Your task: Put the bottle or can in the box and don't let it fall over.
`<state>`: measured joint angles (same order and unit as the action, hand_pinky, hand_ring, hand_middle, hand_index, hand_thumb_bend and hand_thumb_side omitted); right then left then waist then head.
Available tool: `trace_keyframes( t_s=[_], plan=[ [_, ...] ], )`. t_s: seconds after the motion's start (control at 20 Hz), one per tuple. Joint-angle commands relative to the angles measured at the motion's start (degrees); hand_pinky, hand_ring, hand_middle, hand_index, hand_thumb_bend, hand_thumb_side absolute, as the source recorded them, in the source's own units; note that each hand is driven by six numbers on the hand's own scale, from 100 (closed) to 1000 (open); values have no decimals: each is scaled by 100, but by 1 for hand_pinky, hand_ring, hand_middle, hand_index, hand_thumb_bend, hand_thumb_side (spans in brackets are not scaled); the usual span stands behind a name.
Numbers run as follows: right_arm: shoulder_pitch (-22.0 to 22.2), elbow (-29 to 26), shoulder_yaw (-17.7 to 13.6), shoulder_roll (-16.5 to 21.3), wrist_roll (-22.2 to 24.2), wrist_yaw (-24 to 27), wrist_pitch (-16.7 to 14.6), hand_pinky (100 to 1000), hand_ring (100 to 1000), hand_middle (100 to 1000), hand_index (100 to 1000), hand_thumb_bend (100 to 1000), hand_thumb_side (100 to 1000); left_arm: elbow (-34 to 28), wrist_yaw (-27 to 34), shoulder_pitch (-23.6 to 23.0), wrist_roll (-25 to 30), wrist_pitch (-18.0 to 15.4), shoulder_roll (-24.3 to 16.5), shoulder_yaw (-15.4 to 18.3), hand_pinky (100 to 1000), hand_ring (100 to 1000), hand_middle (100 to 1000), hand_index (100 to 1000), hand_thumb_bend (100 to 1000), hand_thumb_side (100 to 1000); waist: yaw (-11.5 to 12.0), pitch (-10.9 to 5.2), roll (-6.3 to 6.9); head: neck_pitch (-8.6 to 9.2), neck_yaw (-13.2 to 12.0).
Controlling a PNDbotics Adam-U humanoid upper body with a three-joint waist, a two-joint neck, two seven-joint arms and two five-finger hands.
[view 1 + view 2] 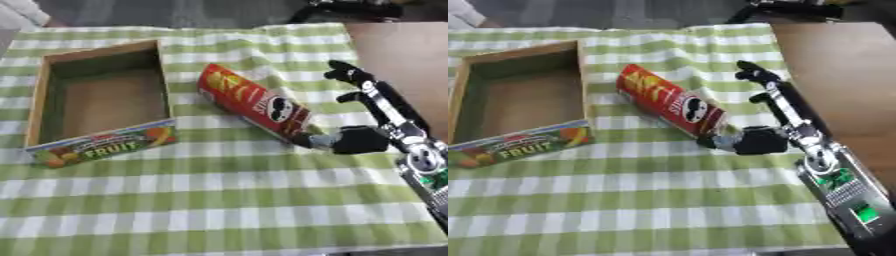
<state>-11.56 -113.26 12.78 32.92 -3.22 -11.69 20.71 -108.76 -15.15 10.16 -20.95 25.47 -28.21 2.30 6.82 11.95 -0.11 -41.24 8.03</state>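
A red crisp can (252, 102) lies on its side on the checked cloth, just right of the box, its base end pointing up-left and its lid end down-right. The open wooden box (35, 95) stands at the left, with a colourful "FRUIT" label on its near wall (101, 145) and nothing inside. My right hand (385, 115) comes in from the lower right beside the can's lid end. Its fingers (350, 75) stretch to the left and away from me, open, and the thumb (354, 140) rests against the can's lid end. My left hand is out of sight.
The green-and-white checked cloth (219, 200) covers most of the table. Bare brown tabletop (402, 50) shows at the right beyond the cloth's edge. A dark floor and some dark gear lie past the far edge.
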Motion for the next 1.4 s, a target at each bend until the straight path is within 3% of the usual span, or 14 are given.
trace_keyframes(
  t_s=[0.05, 0.8, 1.2, 1.4],
  plan=[
    [-24, -134, 28, 27, -84, 86, 85, 777, 971, 853, 982, 835, 296, -49, -9, 44, 5, -20, -148, 30, 594, 638, 624, 728, 100, 651, 15, -165, -35, 5, 9],
    [-151, -105, 140, -126, -187, 112, 451, 777, 974, 858, 968, 846, 282, -48, -4, 66, 17, -25, -139, 21, 594, 638, 624, 728, 100, 651, 50, -141, -37, 27, 27],
    [-262, -18, 162, -114, 31, -1115, 326, 793, 970, 867, 958, 798, 326, -49, 0, 62, 16, -24, -132, 20, 594, 638, 623, 728, 100, 651, 49, -136, -38, 13, 37],
    [-287, 60, 158, -232, 44, -927, 331, 792, 972, 858, 968, 857, 272, -47, 0, 56, 14, -23, -126, 20, 594, 637, 623, 727, 100, 650, 44, -142, -33, 33, 45]
  ],
)
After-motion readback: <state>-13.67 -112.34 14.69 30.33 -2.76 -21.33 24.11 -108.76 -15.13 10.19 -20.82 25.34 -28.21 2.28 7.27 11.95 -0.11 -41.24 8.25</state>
